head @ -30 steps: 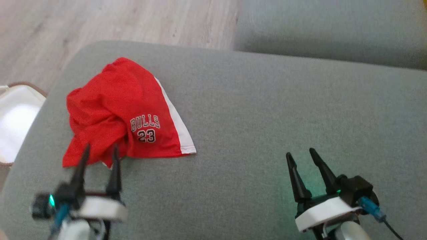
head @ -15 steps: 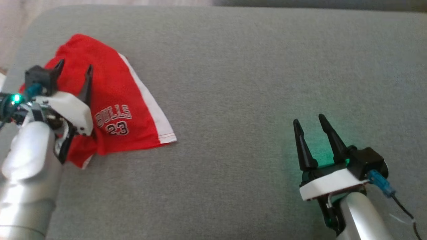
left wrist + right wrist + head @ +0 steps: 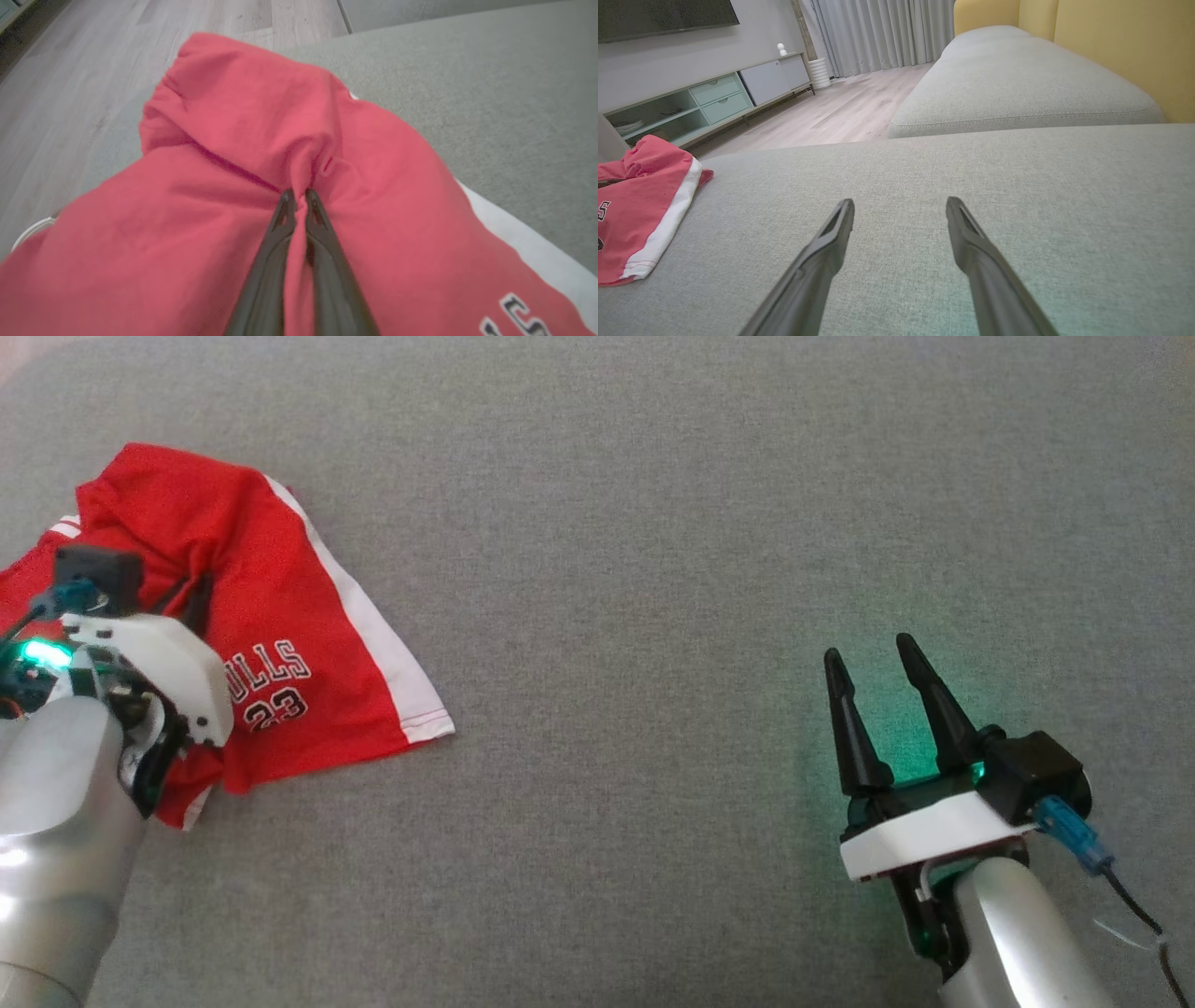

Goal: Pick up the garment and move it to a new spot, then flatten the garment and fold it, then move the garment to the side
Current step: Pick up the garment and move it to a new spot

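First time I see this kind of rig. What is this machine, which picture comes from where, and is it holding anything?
This is a wheeled robot with two arms, each ending in a gripper with two long dark fingers. One picture looks down from its head; the other two come from cameras on its wrists, looking along each gripper's fingers. A red garment with a white side stripe and the number 23 lies crumpled on a grey sofa cushion. In the left wrist view the left gripper is shut, pinching a fold of that cloth. The right gripper is open, holds nothing, and sits over bare cushion, apart from the garment. Its wrist view also shows a wooden floor and a low cabinet beyond.
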